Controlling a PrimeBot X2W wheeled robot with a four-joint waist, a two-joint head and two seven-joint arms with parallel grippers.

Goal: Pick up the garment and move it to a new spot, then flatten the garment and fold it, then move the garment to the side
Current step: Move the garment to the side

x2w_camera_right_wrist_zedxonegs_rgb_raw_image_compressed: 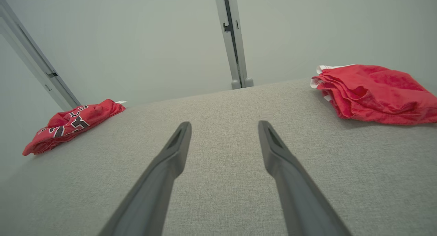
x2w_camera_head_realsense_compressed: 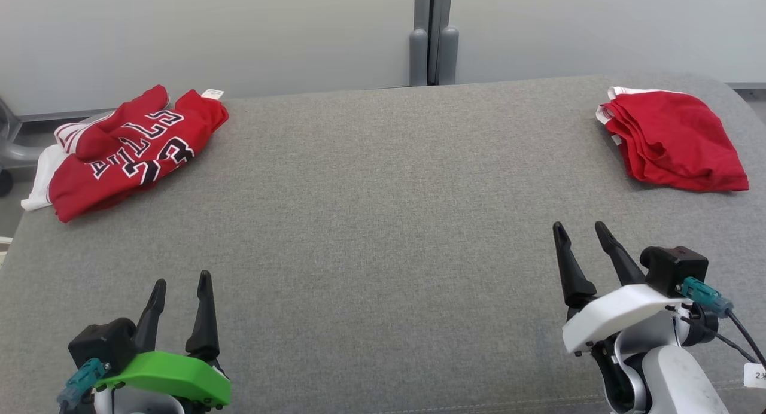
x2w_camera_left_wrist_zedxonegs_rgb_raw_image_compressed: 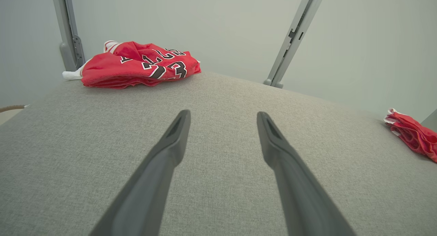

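Red with black-and-white lettering, the crumpled jersey (x2w_camera_head_realsense_compressed: 131, 151) lies at the far left corner of the grey fabric-covered surface (x2w_camera_head_realsense_compressed: 383, 222). A folded red garment (x2w_camera_head_realsense_compressed: 676, 142) sits at the far right corner, well apart. Open grey fabric separates both from the left jaws and right jaws, which stand wide and empty near the front, and a pale wall (x2w_camera_head_realsense_compressed: 209, 31) with a grey post (x2w_camera_head_realsense_compressed: 434, 37) rises behind.

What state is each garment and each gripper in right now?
lettered red jersey: crumpled in a heap, far left of the grey surface, untouched.
plain red garment: loosely folded in layers, far right, untouched.
left gripper: open, empty, near edge.
right gripper: open, empty, short of the plain garment.
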